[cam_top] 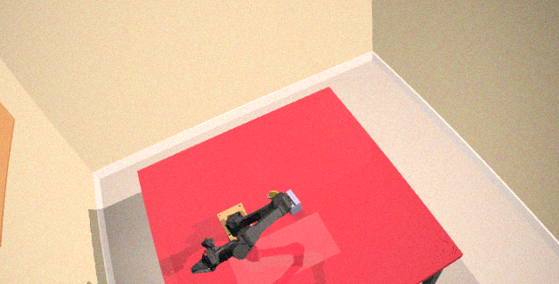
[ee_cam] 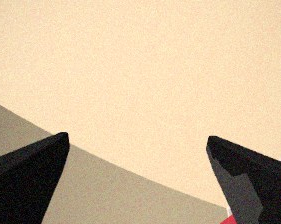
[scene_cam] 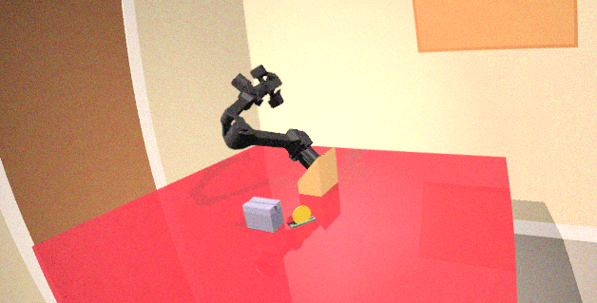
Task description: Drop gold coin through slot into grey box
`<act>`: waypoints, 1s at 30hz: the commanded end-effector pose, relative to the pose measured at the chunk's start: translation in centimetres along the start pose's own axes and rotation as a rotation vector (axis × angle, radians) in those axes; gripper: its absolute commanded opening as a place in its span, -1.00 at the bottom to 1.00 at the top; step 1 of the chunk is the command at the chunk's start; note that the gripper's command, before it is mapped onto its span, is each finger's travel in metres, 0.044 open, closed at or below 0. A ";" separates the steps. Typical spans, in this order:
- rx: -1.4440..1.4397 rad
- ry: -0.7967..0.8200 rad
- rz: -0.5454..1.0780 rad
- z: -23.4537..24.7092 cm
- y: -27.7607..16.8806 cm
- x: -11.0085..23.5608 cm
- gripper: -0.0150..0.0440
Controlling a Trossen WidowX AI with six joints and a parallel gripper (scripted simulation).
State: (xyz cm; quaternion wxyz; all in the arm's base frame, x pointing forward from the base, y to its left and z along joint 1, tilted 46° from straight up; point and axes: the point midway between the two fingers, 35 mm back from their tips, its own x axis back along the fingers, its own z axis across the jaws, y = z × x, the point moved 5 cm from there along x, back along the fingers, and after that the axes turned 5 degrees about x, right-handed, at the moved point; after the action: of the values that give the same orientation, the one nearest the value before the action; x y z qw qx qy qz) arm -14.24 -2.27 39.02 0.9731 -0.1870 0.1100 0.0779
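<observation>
The gold coin [scene_cam: 301,214] [cam_top: 272,194] stands on its edge in the dark-green holder [scene_cam: 302,224] on the red table [scene_cam: 380,261] [cam_top: 311,147]. The closed grey box [scene_cam: 262,214] [cam_top: 294,201] sits right beside it, to its left in the exterior view. In the top view the arm's elbow partly covers both, and the holder is hidden. My gripper [scene_cam: 275,91] [cam_top: 198,268] [ee_cam: 139,141] is open and empty. It is raised high above the table, well away from the coin and box. The wrist view shows only the two spread fingers against the walls.
The arm stands on an orange base block [scene_cam: 319,176] [cam_top: 231,213] near one table edge. A lighter red rectangle [cam_top: 307,236] [scene_cam: 466,223] is marked on the table. Walls close in behind the table on two sides.
</observation>
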 end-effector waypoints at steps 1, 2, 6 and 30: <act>0.002 -0.002 0.003 0.0 0.0 0.0 0.78; 0.009 -0.010 0.013 -0.1 -0.2 -0.1 0.69; 0.051 -0.097 0.107 -1.5 -1.8 -0.8 0.33; 0.384 -0.710 1.103 -13.1 -19.4 10.6 0.05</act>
State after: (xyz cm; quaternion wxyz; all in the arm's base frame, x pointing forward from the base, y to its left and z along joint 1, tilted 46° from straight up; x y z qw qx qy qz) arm -5.91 -22.44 32.41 0.8259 0.0610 -0.1181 0.5479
